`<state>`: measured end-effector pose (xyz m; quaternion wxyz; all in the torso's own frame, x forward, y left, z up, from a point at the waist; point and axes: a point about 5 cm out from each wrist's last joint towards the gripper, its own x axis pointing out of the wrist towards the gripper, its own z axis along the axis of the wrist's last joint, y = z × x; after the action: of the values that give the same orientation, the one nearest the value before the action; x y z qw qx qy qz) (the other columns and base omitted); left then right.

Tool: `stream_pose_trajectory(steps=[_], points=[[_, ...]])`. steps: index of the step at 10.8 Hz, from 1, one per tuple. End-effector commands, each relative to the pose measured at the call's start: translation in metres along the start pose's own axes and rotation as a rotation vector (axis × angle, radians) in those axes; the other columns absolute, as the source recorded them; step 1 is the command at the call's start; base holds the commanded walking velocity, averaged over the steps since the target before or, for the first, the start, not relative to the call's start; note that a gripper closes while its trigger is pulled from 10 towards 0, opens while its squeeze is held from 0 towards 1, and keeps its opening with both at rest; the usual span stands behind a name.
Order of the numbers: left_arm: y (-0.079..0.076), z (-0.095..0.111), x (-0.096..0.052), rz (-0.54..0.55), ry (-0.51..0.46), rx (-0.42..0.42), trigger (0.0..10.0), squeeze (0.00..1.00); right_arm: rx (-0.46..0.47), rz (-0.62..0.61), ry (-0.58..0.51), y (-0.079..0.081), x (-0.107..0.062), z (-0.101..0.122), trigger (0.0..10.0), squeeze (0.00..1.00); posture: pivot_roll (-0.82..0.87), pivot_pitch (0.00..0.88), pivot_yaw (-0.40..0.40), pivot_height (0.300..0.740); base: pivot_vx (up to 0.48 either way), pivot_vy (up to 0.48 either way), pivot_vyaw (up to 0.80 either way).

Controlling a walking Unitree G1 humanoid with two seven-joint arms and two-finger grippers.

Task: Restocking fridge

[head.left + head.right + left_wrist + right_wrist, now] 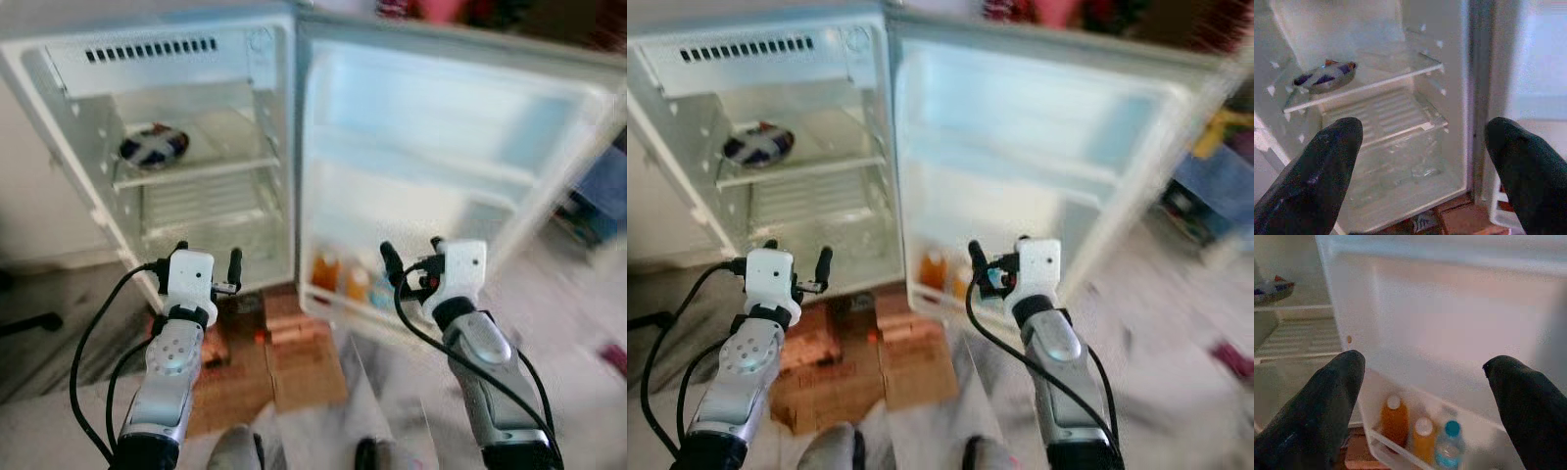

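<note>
A small white fridge [265, 59] stands open before me, its door [441, 147] swung to the right. A dark blue and white packet [153, 145] lies on the upper glass shelf. The door's bottom rack holds two orange bottles [1395, 418] [1423, 435] and a clear bottle with a blue cap [1449, 443]. My left gripper [208, 262] is held up in front of the fridge's lower shelf, open and empty. In front of the door rack is my right gripper [411, 257], also open and empty.
A wire shelf [1378, 115] and a clear crisper drawer [1400, 161] sit below the glass shelf. Brown cardboard [294, 362] lies on the floor at the fridge's foot. Blue items [602, 196] stand at the far right. Pink and red things [441, 10] sit behind the open door.
</note>
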<state>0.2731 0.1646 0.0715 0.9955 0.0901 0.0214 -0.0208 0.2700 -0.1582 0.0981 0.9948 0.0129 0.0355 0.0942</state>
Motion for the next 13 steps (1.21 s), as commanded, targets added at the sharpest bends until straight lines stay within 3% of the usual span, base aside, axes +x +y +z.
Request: stream_pose_trajectory(steps=[1, 2, 5, 8, 10, 13], points=[[0.0, 0.003, 0.0, -0.003, -0.009, 0.004, 10.0, 0.0, -0.017, -0.023, -0.019, -0.004, 0.0, 0.004, 10.0, 0.0, 0.06, 0.0, 0.008, 0.74, 0.0, 0.0, 0.0], [0.002, 0.003, -0.001, 0.001, -0.012, 0.017, 10.0, 0.0, -0.059, -0.089, -0.035, -0.011, 0.002, 0.008, 10.0, 0.0, 0.06, 0.0, 0.007, 0.74, 0.0, 0.0, 0.0], [0.006, 0.0, -0.005, -0.002, 0.002, 0.007, 10.0, 0.0, -0.036, -0.156, -0.09, -0.015, 0.007, 0.019, 10.0, 0.0, 0.06, 0.0, 0.01, 0.74, 0.096, 0.0, 0.0], [0.003, -0.006, -0.009, -0.013, 0.026, -0.003, 10.0, 0.0, -0.038, -0.198, -0.078, -0.021, 0.004, 0.014, 10.0, 0.0, 0.06, 0.0, 0.0, 0.74, 0.0, 0.0, 0.0], [-0.002, 0.001, -0.003, -0.028, -0.008, 0.002, 10.0, 0.0, -0.019, -0.194, -0.098, -0.02, 0.011, 0.019, 10.0, 0.0, 0.06, 0.0, 0.002, 0.74, 0.0, 0.0, 0.0], [-0.003, 0.009, 0.003, -0.032, -0.037, 0.004, 10.0, 0.0, -0.034, -0.171, -0.122, -0.019, 0.018, 0.027, 10.0, 0.0, 0.06, 0.0, 0.0, 0.74, 0.279, -0.389, 0.0]])
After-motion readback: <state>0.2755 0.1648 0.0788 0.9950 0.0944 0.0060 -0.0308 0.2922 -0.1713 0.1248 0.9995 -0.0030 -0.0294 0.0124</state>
